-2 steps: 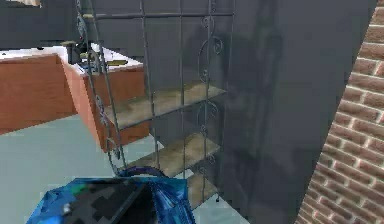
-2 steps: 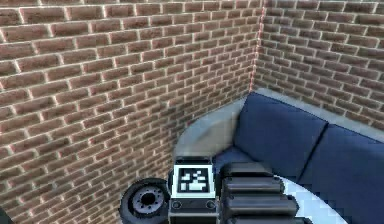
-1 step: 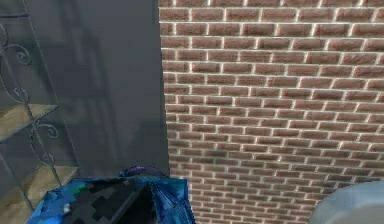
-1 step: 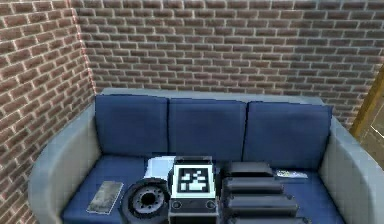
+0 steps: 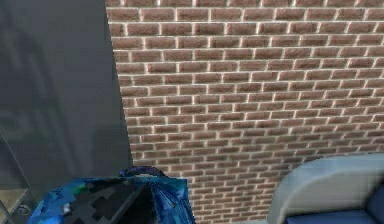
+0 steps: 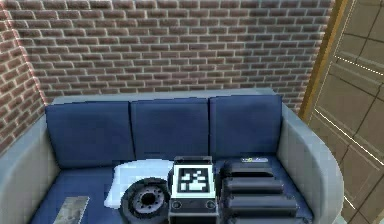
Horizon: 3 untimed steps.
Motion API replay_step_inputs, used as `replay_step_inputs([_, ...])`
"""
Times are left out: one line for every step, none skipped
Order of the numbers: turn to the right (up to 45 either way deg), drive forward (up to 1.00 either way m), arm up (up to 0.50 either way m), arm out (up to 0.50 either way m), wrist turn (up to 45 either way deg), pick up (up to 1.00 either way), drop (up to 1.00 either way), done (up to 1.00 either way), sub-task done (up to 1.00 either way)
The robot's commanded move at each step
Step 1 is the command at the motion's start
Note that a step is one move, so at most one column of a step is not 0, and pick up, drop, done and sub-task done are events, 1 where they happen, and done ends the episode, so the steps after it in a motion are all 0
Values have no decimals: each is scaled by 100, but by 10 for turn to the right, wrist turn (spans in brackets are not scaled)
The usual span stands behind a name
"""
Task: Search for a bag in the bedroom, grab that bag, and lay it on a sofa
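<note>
Nearest my lens, one blue bag (image 5: 110, 200) sits at the forward view's bottom edge, well apart from the sofa (image 5: 335, 180). At the sofa's seat the gripper (image 6: 140, 198) hangs by one white pillow (image 6: 135, 176) and one flat grey thing (image 6: 72, 210); I cannot tell whether its jaws are spread or pressed together, nor whether it holds anything. My worry is the bag landing on that pillow or short of the seat and sliding to the floor; farther back on the sofa I count three navy back cushions (image 6: 170, 128), then one brick wall (image 6: 180, 45).
</note>
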Motion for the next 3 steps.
replay_step_inputs([0, 0, 0, 48, 0, 0, 0, 0, 0])
replay_step_inputs([0, 0, 0, 0, 450, 0, 0, 0, 0])
replay_step_inputs([0, 0, 0, 0, 450, 0, 0, 0, 0])
